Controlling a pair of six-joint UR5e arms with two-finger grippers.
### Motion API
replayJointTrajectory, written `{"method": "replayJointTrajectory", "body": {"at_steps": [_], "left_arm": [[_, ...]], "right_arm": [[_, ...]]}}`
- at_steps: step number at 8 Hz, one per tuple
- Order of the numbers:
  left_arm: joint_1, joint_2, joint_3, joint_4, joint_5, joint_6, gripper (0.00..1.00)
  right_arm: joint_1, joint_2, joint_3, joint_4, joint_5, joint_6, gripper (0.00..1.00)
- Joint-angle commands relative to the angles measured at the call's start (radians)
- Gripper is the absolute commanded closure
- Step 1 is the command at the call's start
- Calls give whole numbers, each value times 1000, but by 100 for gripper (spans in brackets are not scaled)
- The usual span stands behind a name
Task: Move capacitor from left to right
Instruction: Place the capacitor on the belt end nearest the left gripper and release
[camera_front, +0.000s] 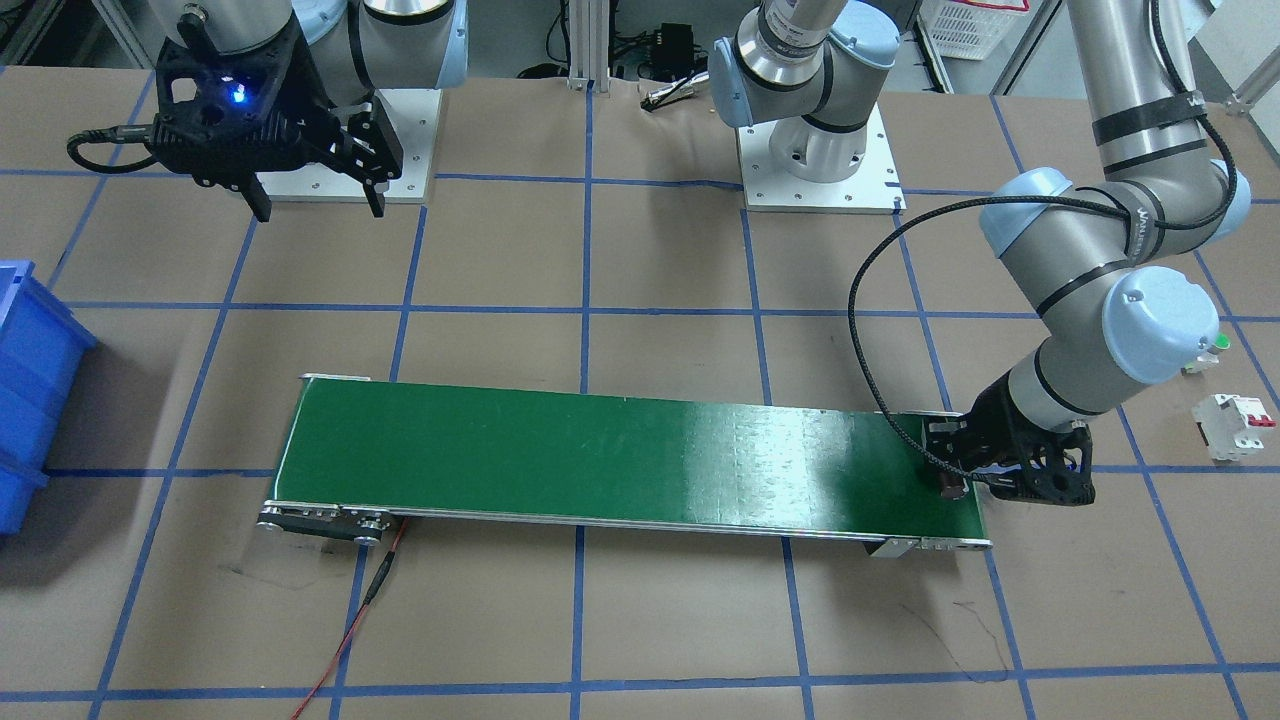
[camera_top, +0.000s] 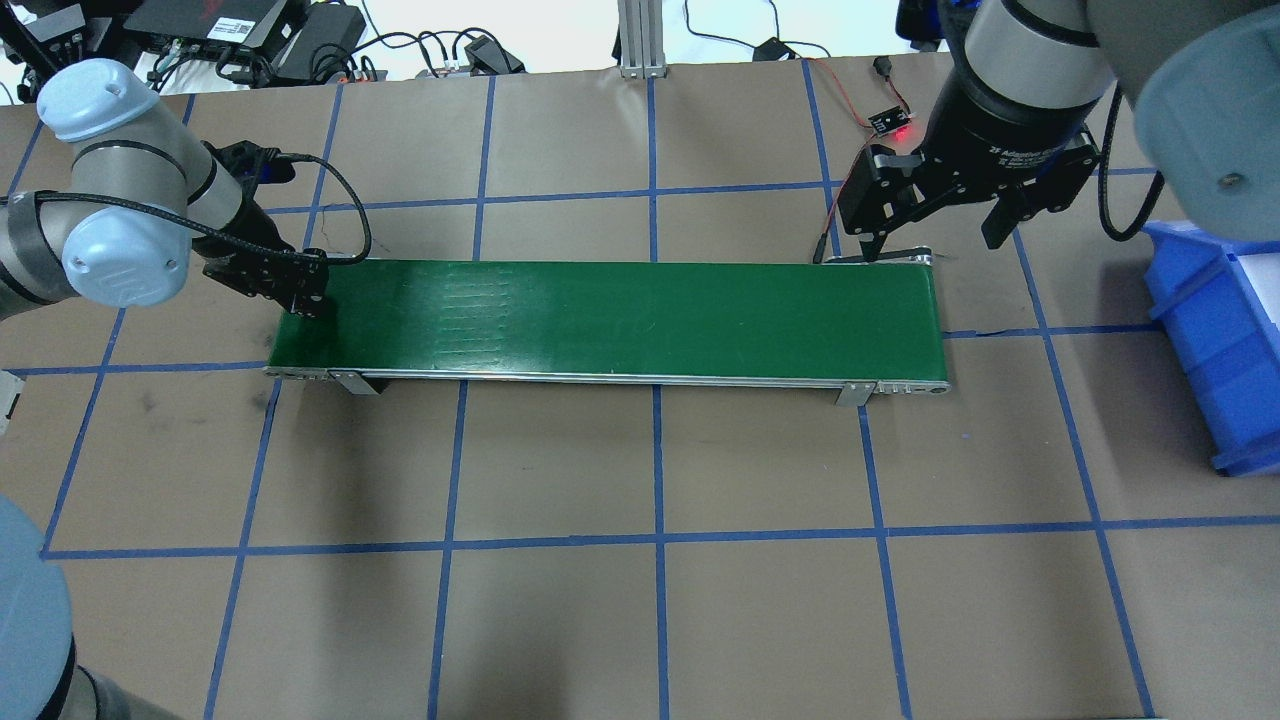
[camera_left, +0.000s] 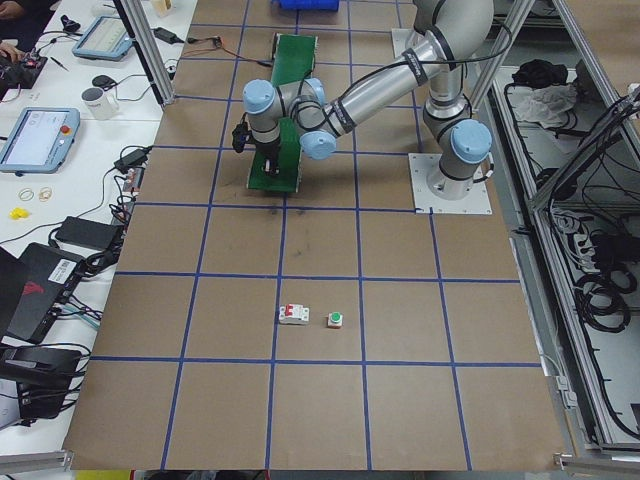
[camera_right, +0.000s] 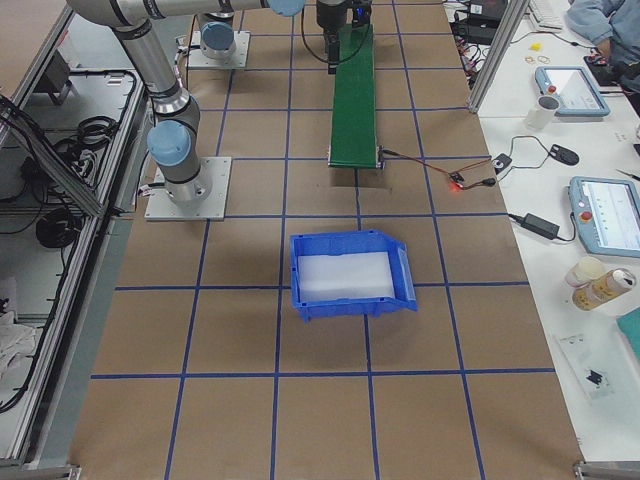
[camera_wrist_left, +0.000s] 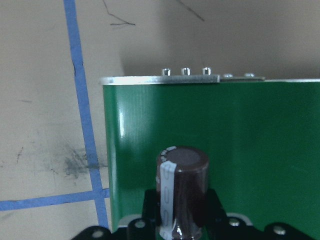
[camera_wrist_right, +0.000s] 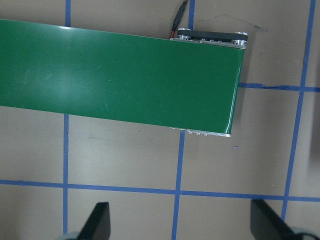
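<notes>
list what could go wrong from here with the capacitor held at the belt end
1. The capacitor, gripped in the left end effector, hangs close to the end edge of the belt; released there, it might topple and roll off.
2. The open right end effector hovers beside the other end, not over it, so a pickup could come late.

1. Right gripper (camera_top: 935, 245), black collar, 2 o'clock in overhead view: white print "2F Adaptive…", rest illegible.
2. Capacitor (camera_wrist_left: 182, 190), pale side stripe: markings unreadable.
3. Left arm (camera_front: 1140, 228), black band: white lettering, too small to read.
</notes>
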Motion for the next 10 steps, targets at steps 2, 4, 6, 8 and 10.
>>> {"method": "replayJointTrajectory", "body": {"at_steps": [2, 4, 6, 8, 10], "left_arm": [[-28, 48, 3, -110, 12, -25, 0], [-95, 147, 3, -191, 12, -97, 0], [-116, 293, 13, -348, 15, -98, 0], [-119, 343, 51, -392, 49, -133, 0], [-119, 337, 82, -444, 112, -144, 0]], "right_arm": [[-1, 0, 0, 1, -6, 0, 0], [-1, 0, 0, -2, -6, 0, 0], [1, 0, 2, -3, -8, -23, 0], [1, 47, 20, -72, 15, -23, 0], [1, 153, 81, -283, 48, -26, 0]]}}
